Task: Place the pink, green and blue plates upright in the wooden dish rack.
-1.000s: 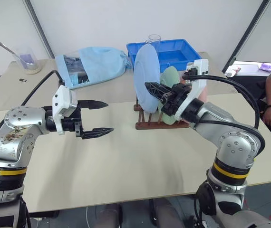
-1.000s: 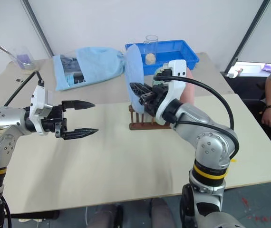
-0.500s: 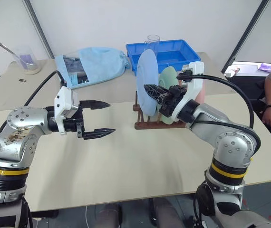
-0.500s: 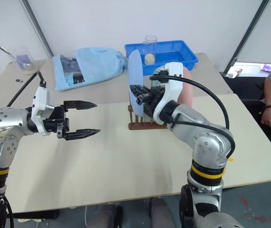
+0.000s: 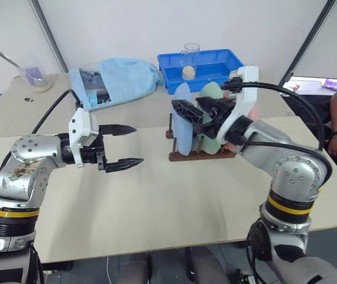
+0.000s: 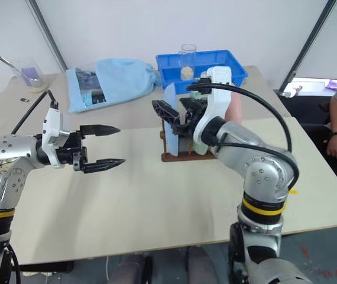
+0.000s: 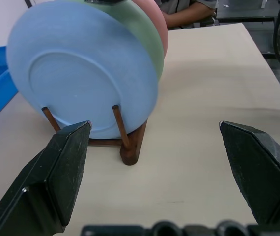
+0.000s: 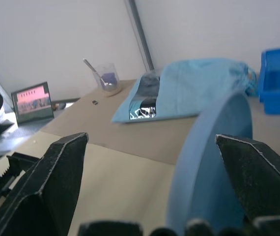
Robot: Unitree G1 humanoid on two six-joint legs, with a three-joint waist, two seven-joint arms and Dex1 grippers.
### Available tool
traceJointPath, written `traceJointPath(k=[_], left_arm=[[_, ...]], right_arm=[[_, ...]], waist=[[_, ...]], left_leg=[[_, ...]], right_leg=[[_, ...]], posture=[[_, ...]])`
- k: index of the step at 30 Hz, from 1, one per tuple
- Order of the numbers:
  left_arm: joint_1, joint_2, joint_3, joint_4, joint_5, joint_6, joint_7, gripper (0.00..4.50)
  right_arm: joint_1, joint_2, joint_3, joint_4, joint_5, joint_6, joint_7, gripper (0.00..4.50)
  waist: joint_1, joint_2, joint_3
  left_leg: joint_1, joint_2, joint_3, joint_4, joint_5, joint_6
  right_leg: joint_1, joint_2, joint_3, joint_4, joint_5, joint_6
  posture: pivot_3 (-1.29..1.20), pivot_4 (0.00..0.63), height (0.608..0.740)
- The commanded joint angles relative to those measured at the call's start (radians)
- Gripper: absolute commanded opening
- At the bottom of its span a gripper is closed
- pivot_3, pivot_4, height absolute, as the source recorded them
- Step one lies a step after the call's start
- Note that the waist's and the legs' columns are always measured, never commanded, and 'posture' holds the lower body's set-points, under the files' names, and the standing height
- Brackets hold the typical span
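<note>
The wooden dish rack stands on the light table, and all three plates are in it on their edges; the blue plate is at the end of the rack that faces the left gripper, the green plate is directly behind it, and the pink plate is behind the green one, at the far end of the rack; the three stand very close together, and I cannot tell if they touch each other

The right gripper is just above the rack, over the top edge of the blue plate; its two fingers are spread wide on both sides of that edge and hold nothing, so the plate stands only by the pegs; the left gripper is well apart from the rack, to the side of it over the bare table; it is also spread wide and empty

In my judgement the placing of the last plate is finished and the step in hand is the release; the next move calls for lifting the right gripper straight away from the rack, without brushing the blue plate, because a push on its edge could tip it out of the pegs
</note>
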Motion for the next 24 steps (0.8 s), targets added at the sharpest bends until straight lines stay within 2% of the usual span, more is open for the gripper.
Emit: traceJointPath(k=[1,6,12,18,24], left_arm=[[-0.011,0.029,0.006,-0.014,0.028,0.016,0.031,4.50],[0.069,0.113,0.040,-0.044,0.118,0.002,0.078,4.50],[0.285,0.215,0.162,-0.164,0.185,0.049,0.151,4.50],[0.453,0.201,0.295,-0.254,0.166,0.102,0.200,4.50],[0.528,0.166,0.352,-0.282,0.137,0.117,0.220,4.50]], right_arm=[[-0.028,-0.164,0.014,-0.007,-0.047,-0.091,0.172,4.44],[0.036,-0.523,-0.002,0.050,-0.123,-0.279,0.565,4.44],[0.216,-0.833,-0.083,0.176,-0.251,-0.583,0.980,4.44],[0.335,-0.975,-0.078,0.328,-0.344,-0.775,1.226,4.44],[0.334,-0.966,-0.027,0.434,-0.415,-0.892,1.285,4.44]], waist=[[0.001,0.000,0.000],[0.002,0.000,0.000],[0.000,0.000,0.000],[0.004,-0.001,0.001],[0.003,-0.001,0.001]], left_leg=[[0.000,0.000,0.000,0.000,0.000,0.000],[-0.001,0.000,0.001,0.000,-0.001,0.001],[-0.001,0.006,0.005,-0.002,-0.003,0.005],[0.001,0.012,0.012,0.000,-0.003,0.005],[0.007,0.016,0.021,-0.001,-0.003,0.005]], right_leg=[[0.000,0.000,0.000,0.000,0.000,0.001],[0.000,0.000,0.000,-0.002,-0.003,0.004],[0.000,0.001,0.000,-0.007,-0.004,0.004],[0.001,0.001,0.000,-0.010,-0.003,0.004],[0.001,0.001,0.000,-0.006,-0.006,-0.002]], posture=[[0.00,0.150,0.740],[0.00,0.150,0.740],[0.00,0.150,0.740],[0.00,0.150,0.740],[0.00,0.150,0.740]])
